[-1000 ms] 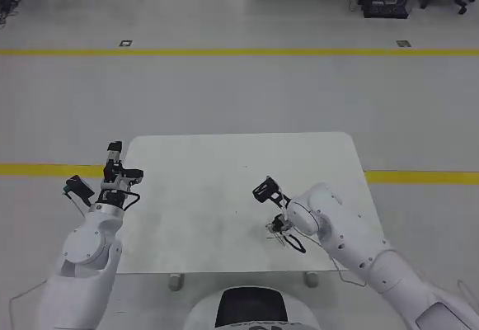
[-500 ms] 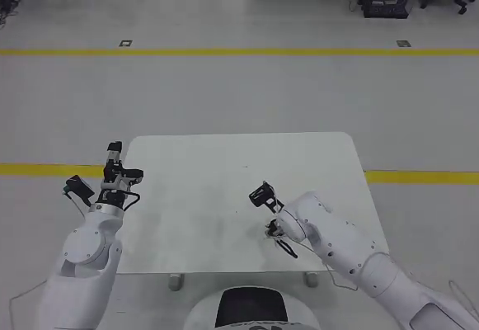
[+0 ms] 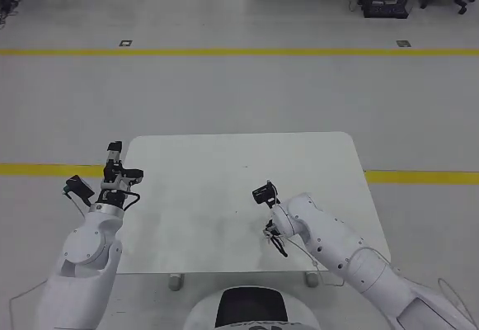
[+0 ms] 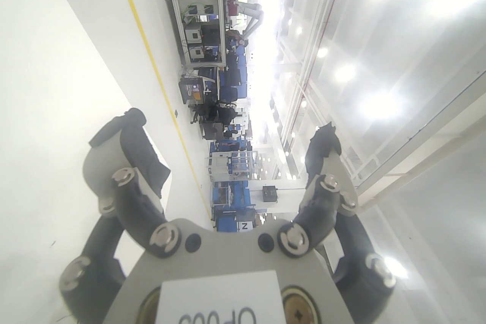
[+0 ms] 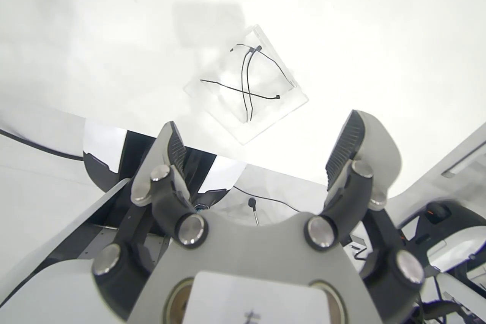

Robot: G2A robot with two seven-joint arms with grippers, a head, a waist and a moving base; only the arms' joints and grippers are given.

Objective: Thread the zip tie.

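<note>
- Progress: nothing threaded yet, by my read. Zip ties [image 5: 245, 92] lie crossed in a clear tray [image 5: 265, 126] near the robot-side edge of the bench [image 3: 206, 165].
- Right jaws: wide open, empty, aimed at the tray, apart from it.
- Left jaws: wide open, empty, pointing level, away from the robot, at the bench's left edge.
- Remaining: you must pick one tie and feed its tail through its head.
- Obstruction: overlapping ties and tray walls may crowd your grasp.

Open air between the right gripper [image 5: 262, 122] and the clear tray [image 5: 273, 113], fingers spread wide. Only the tray's low walls stand around the crossed zip ties [image 5: 243, 92].
</note>
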